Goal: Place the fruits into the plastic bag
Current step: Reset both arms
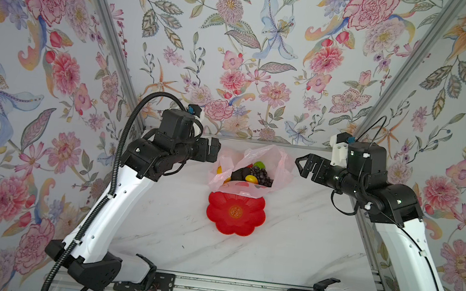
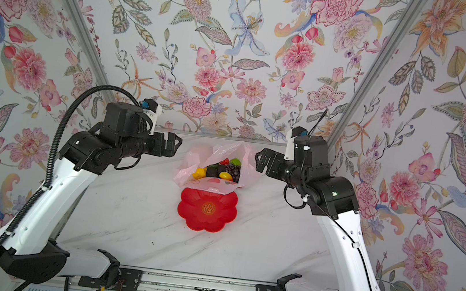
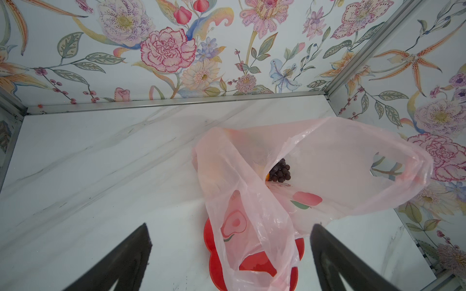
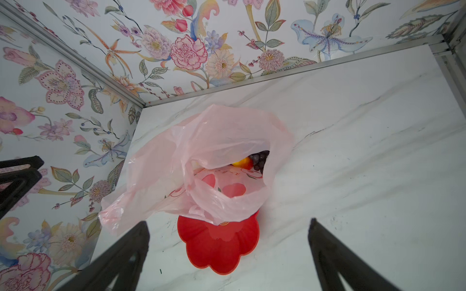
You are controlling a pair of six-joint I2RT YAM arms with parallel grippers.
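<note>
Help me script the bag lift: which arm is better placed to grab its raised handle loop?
Right, probably. The right gripper is open beside the plastic bag where its handle loop stands raised; the left gripper, also open, faces the lower, crumpled side.

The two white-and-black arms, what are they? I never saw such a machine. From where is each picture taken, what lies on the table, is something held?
They are two robot arms, each ending in a two-fingered hand. Two pictures look down on the whole scene; two come from cameras on the wrists. On the marble table lie a pink plastic bag with toy fruits inside and, beside it, an empty red plate. The left hand and the right hand are open, either side of the bag, holding nothing.
</note>
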